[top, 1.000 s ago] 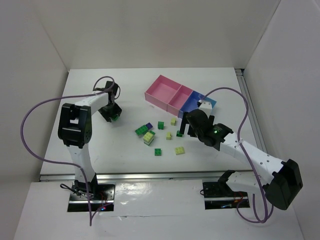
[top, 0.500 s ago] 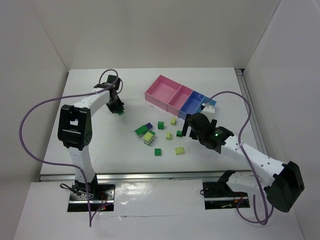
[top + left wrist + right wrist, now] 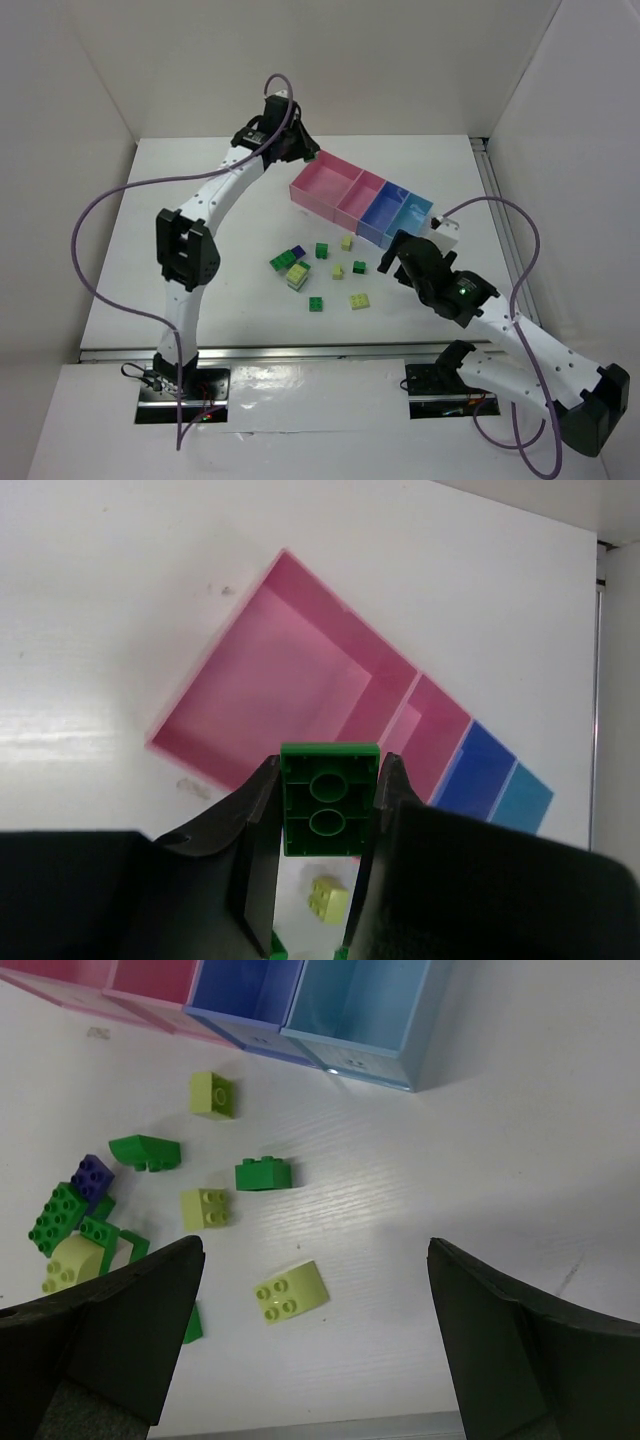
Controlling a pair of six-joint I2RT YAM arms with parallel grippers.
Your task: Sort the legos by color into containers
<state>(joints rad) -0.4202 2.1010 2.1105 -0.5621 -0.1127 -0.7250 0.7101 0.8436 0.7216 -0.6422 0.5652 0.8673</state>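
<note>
A green brick (image 3: 330, 800) sits clamped between the two fingers of the left gripper (image 3: 305, 152), its hollow underside facing the wrist camera. It hangs in the air off the table (image 3: 200, 200), over the near rim of the large pink tray (image 3: 260, 680). That tray looks bare inside. It heads a slanting row that runs from the far middle of the table toward the right edge: next the smaller pink tray (image 3: 432, 730), then the blue tray (image 3: 485, 770), then the light blue tray (image 3: 525, 800). All four look unfilled.

The step in hand is, by my reading, the carry of this green piece to its bin, with the drop not yet made. The next move calls for bringing the brick fully over one tray's floor, well inside the walls, then parting the fingers. Which tray is meant for green cannot be told from the pictures; the large pink one is nearest.

The loose legos (image 3: 300, 268) lie scattered across the middle of the table, between the trays and the near edge: several green, some pale yellow, one dark purple (image 3: 93, 1175). The right gripper (image 3: 315, 1340) hovers over their right side, close to the light blue end of the row, its fingers spread wide with nothing between them. A pale yellow brick (image 3: 290, 1292) lies nearest below it.
</note>
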